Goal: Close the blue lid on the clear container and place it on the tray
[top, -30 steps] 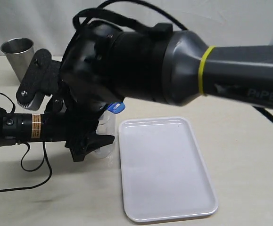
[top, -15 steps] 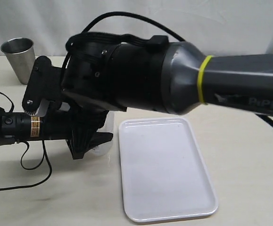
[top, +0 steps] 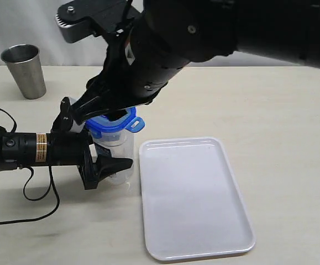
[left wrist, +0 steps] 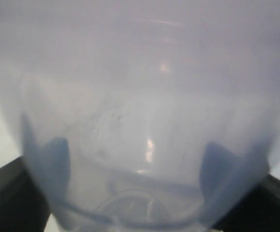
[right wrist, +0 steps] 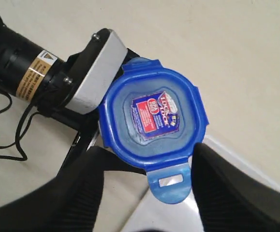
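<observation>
The clear container [top: 120, 150] stands upright just left of the white tray [top: 195, 193], and my left gripper [top: 113, 148] is shut on its lower half. In the left wrist view the clear container [left wrist: 140, 121] fills the picture, with the dark fingers [left wrist: 57, 159] showing through the plastic at both sides. The blue lid [top: 113, 123] sits on the container's mouth, one flap sticking out toward the tray. My right gripper [top: 109, 112] hovers open just above it. From the right wrist view the blue lid [right wrist: 154, 113], sticker up, lies between the spread fingers [right wrist: 77, 193] of the right gripper [right wrist: 147, 154].
A grey steel cup [top: 22, 69] stands at the back left. A black cable [top: 38, 193] loops on the table under the left arm. The bulky right arm [top: 204, 27] hangs over the middle and back of the table.
The right arm has lifted up and away from the container, uncovering it. The blue lid, mostly hidden behind the arm a second ago, now shows on top. The left arm has not moved.
</observation>
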### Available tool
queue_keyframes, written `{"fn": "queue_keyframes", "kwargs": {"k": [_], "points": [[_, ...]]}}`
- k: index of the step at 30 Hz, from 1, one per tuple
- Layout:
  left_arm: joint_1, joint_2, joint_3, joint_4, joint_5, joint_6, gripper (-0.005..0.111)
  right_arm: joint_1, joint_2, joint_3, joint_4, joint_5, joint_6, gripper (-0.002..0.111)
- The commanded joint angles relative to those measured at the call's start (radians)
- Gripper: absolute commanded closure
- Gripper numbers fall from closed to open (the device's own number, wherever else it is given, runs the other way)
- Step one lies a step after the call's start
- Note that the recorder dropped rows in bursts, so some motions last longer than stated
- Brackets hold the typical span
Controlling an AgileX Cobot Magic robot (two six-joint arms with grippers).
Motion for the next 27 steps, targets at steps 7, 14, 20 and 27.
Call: {"fn": "queue_keyframes", "kwargs": {"k": [7, 14, 20, 27], "points": [[-0.001, 0.006, 0.009, 0.023, 0.043, -0.004, 0.107, -0.199, -0.005, 0.143, 0.594, -0.131, -0.236, 0.065], [-0.001, 0.006, 0.009, 0.021, 0.039, -0.004, 0.107, -0.237, -0.005, 0.237, 0.698, -0.229, -0.294, 0.065], [-0.001, 0.006, 0.009, 0.028, 0.002, -0.004, 0.107, -0.235, -0.005, 0.267, 0.776, -0.264, -0.354, 0.065], [-0.001, 0.006, 0.009, 0.045, 0.002, -0.006, 0.107, -0.235, -0.005, 0.267, 0.808, -0.284, -0.523, 0.065]]}}
